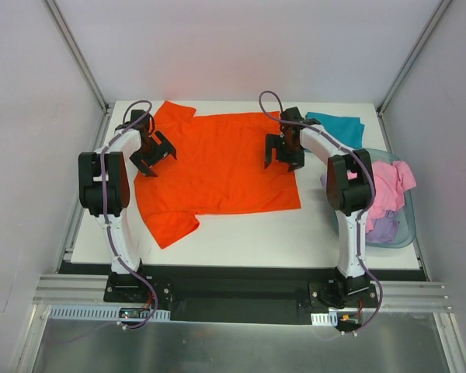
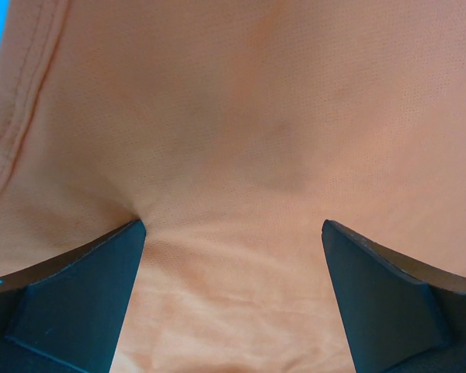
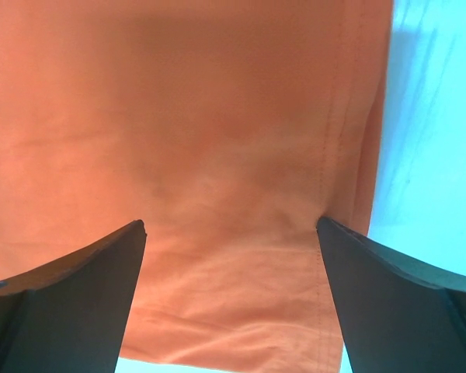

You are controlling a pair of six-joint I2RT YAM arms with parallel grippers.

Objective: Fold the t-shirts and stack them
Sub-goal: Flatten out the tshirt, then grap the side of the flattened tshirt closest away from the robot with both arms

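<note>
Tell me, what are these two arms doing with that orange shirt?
Two robot arms are working on an orange-red t-shirt spread flat on the white table. The left arm's fingers sit open over its neck end, the right arm's fingers open by the hem on the other side; neither has pinched cloth yet. No fold is made. A teal t-shirt lies at the table's far right corner, and a pink t-shirt and a lavender t-shirt wait in a blue tub at the right.

Left arm (image 1: 102, 183), right arm (image 1: 348, 180): jaws apart.
</note>
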